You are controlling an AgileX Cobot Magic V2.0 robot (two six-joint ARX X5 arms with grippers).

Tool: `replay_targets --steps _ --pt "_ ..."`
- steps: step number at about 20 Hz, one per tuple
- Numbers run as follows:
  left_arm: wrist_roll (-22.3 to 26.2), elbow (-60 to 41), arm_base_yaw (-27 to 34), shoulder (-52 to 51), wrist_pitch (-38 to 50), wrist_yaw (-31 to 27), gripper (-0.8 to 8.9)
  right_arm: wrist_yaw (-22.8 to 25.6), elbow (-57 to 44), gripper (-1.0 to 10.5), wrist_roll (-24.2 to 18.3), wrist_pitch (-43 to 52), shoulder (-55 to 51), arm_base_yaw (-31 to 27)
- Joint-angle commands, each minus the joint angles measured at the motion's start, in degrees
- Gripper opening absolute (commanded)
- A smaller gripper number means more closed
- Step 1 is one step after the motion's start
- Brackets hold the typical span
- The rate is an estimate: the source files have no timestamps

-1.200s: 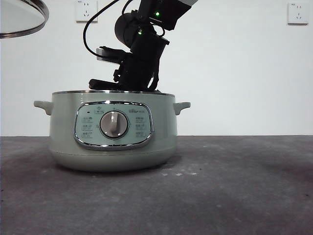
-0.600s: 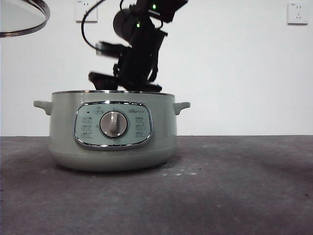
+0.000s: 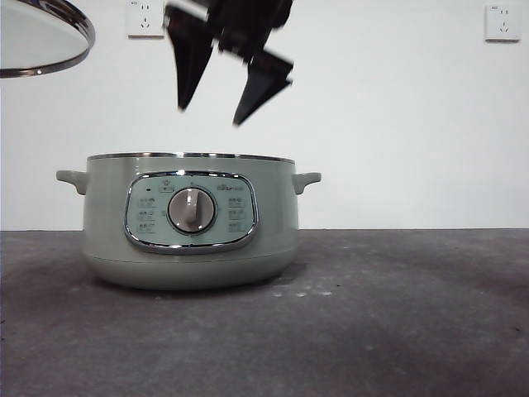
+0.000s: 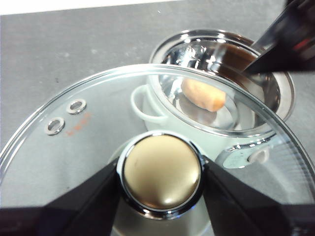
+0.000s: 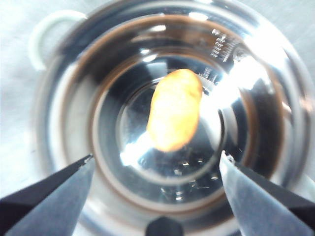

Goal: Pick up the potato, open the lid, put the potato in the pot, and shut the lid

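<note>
The orange-brown oval potato (image 5: 174,109) lies in the sage-green pot (image 3: 190,219). The right gripper (image 3: 219,95) hangs spread and empty above. The domed glass lid (image 4: 98,128), judged rigid, breakable and slippery, is pinched by its knob (image 4: 161,172) in the left gripper (image 4: 161,189), high at the left.

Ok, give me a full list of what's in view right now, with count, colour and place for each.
Rounded orange-brown potato: one, lying on the shiny metal floor inside the pot.
Wide sage-green electric pot: one, chrome-framed panel and silver dial facing the front camera, open, standing on the table.
Round glass lid with chrome rim: one, held up in the air to one side of the pot by its knob.
Dark grey table: one, under the pot.
White wall sockets: two, on the white wall behind.
Left end effector: black, shut on the lid's knob.
Right end effector: black, open, above the pot's opening, holding nothing.
</note>
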Motion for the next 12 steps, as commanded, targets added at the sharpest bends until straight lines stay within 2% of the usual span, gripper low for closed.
replay_targets --steps 1,3,5,7,9,12 --pt "-0.17 0.7 -0.7 0.13 3.37 0.76 -0.08 -0.74 0.17 4.3 -0.28 -2.58 -3.45 -0.28" --pt "-0.17 0.7 -1.38 0.87 4.72 0.76 -0.08 -1.92 0.17 4.3 -1.42 -6.23 -5.73 -1.11" --pt "-0.17 0.7 -2.1 1.92 6.29 0.79 -0.08 -5.73 -0.2 4.3 -1.25 -7.02 -7.96 -1.84" --pt "-0.13 0.72 -3.3 3.5 7.87 0.79 -0.09 -10.69 -0.44 3.7 -1.22 -7.08 -10.21 -2.8" --pt "-0.13 0.94 -4.92 5.38 9.22 0.74 -0.08 -11.17 -3.34 3.7 -1.31 -7.08 -13.38 -2.82" --pt "-0.15 2.71 -7.02 9.38 12.09 0.72 -0.08 -11.19 -15.17 3.8 -2.99 -7.06 -20.33 -2.82"
